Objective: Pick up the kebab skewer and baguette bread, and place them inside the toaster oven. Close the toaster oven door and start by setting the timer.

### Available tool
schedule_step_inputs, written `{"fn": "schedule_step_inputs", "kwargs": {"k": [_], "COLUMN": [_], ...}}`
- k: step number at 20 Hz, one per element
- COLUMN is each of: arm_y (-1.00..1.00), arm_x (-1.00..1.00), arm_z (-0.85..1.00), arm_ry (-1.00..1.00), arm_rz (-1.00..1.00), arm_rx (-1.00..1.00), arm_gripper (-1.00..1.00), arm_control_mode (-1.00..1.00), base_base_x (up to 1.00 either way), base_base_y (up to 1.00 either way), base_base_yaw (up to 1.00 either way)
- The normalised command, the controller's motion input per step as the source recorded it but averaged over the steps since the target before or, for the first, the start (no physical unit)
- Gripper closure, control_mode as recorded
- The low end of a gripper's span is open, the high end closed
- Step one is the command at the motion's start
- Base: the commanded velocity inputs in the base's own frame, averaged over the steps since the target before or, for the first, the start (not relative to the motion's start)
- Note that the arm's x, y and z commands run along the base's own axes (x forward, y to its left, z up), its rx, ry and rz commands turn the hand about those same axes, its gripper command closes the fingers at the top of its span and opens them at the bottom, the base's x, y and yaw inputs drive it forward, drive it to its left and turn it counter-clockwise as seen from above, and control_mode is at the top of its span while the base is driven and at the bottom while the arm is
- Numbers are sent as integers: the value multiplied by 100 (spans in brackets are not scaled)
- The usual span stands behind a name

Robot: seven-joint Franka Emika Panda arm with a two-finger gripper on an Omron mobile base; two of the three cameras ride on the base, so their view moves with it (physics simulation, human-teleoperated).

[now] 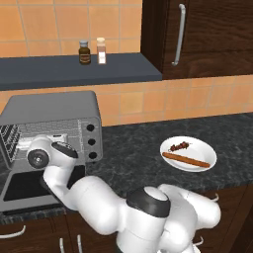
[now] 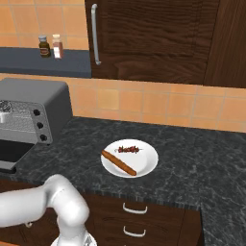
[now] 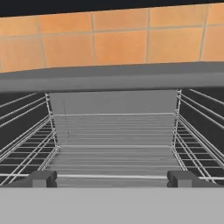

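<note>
- The hand view looks straight into the toaster oven [image 3: 113,127]: its wire rack [image 3: 113,153] runs back to the grey rear wall, with orange tiles above the oven's top edge.
- In that view the fingers [image 3: 113,179] stand wide apart, one dark tip [image 3: 40,178] at the left and the other at the right, with nothing between them and nothing touched.
- The left base view shows the arm's wrist in front of the oven mouth, with the toaster oven door [image 1: 24,190] folded down and open at the near left of the desk [image 1: 133,158].
- Both base views show the white plate [image 2: 144,161] on the desk, well to the right of the oven.
- The baguette bread [image 2: 118,163] lies across the plate's near side; the kebab skewer [image 2: 129,150] lies on its far side, just beside the loaf.
- Three black knobs [image 1: 91,142] sit on the oven's right face.
- Two small bottles [image 1: 92,51] stand on the dark shelf [image 1: 74,71] above the oven.
</note>
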Motion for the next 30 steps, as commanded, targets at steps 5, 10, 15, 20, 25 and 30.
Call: {"fn": "schedule_step_inputs", "kwargs": {"k": [5, 10, 15, 20, 25, 30], "arm_y": [1, 8, 0, 0, 0, 0], "arm_x": [52, 24, 45, 42, -7, -92], "arm_z": [-2, -37, 0, 0, -27, -65], "arm_ry": [0, 3, 0, 6, 22, 22], "arm_rz": [0, 0, 0, 0, 0, 0], "arm_rx": [0, 0, 0, 0, 0, 0], "arm_gripper": [-100, -100, -100, -100, -100, -100], "arm_control_mode": [-100, -100, -100, -100, -100, -100], "base_base_x": [0, 0, 0, 0, 0, 0], "base_base_y": [0, 0, 0, 0, 0, 0], "base_base_yaw": [0, 0, 0, 0, 0, 0]}}
